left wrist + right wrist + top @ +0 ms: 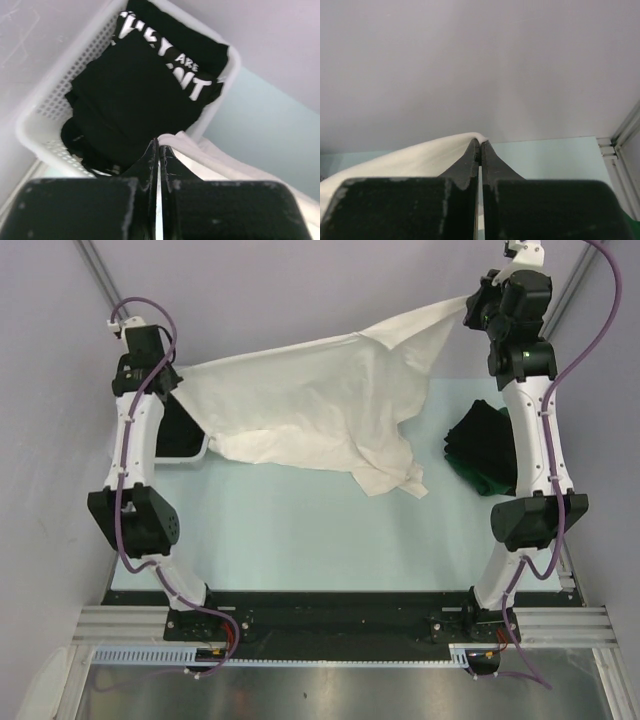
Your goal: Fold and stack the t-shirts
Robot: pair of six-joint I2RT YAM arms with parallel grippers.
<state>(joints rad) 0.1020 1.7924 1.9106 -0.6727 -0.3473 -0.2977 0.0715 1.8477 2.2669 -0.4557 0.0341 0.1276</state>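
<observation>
A white t-shirt (310,405) hangs stretched between my two grippers above the table, its plain side up and its lower part drooping onto the surface. My left gripper (180,375) is shut on its left edge (185,145); my right gripper (470,308) is shut on its right corner (420,157). A black t-shirt with white lettering (165,55) lies in the white mesh basket (45,105) below my left gripper (160,145). A folded dark green t-shirt (480,448) lies at the right. In the right wrist view my gripper (480,144) pinches cloth.
The white mesh basket (195,452) stands at the table's left, mostly hidden under the shirt and left arm. The back wall is close behind both grippers. A metal frame post (627,135) stands at the right.
</observation>
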